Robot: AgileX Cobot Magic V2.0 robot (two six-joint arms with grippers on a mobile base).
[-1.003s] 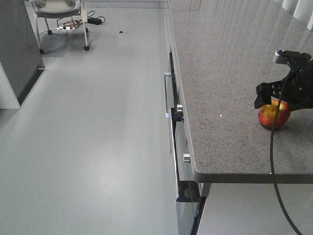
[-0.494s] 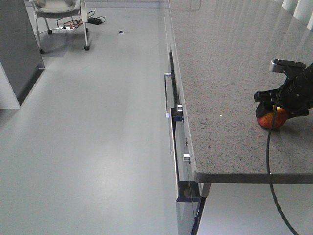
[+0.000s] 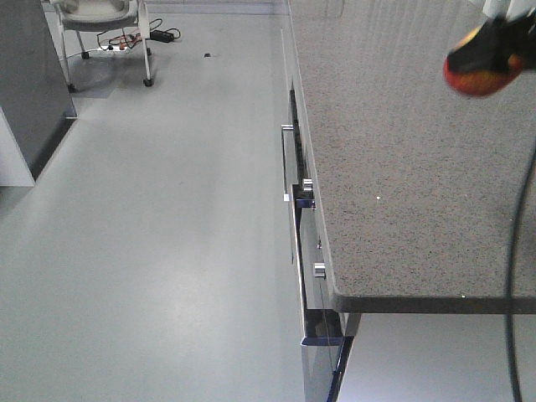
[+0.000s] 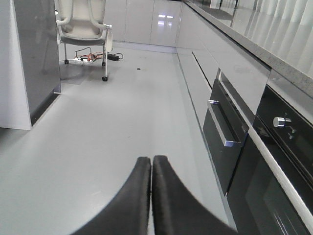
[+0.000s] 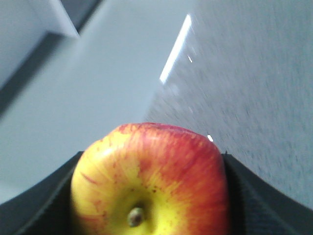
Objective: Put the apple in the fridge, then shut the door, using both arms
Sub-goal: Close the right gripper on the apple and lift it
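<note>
Left gripper shows its two smooth black fingers pressed flat together, high over the glossy grey floor. Rightward run dark glass oven fronts with a steel bar handle, then the speckled granite countertop. Above it, the right gripper clamps the round, red-and-yellow apple between black pads, its stem dimple facing the wrist camera.

My right gripper is black; the apple in it is red streaked over yellow, brown-flecked. Beneath, the countertop is speckled grey. Ahead of my black left gripper: glossy pale-grey floor, black oven.
</note>
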